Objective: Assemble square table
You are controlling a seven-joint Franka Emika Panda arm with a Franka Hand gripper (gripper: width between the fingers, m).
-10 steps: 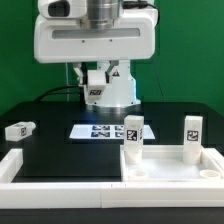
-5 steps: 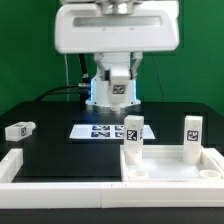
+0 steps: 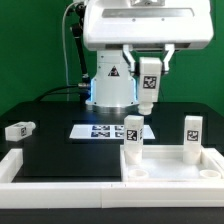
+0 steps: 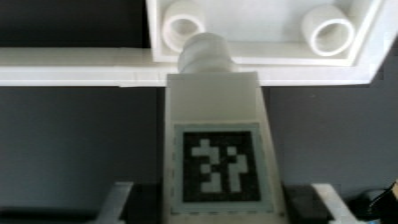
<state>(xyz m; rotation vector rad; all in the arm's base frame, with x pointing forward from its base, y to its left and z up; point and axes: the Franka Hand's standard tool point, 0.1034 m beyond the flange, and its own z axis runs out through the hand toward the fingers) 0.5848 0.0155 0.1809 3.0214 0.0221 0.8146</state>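
Note:
My gripper is shut on a white leg with a black-and-white tag and holds it upright in the air, above and behind the square table top. The top lies at the front on the exterior view's right. Two legs stand upright on it. Another leg lies on the black table at the exterior view's left. In the wrist view the held leg sits between my fingers. Beyond it shows the top's rim with two round corner holes.
The marker board lies flat mid-table, in front of the robot base. A long white L-shaped wall piece runs along the front at the exterior view's left. The black table ends at the back against a green wall.
My gripper has carried the held leg toward the exterior view's right, from above the marker board to a spot behind the table top. The other parts have not moved.

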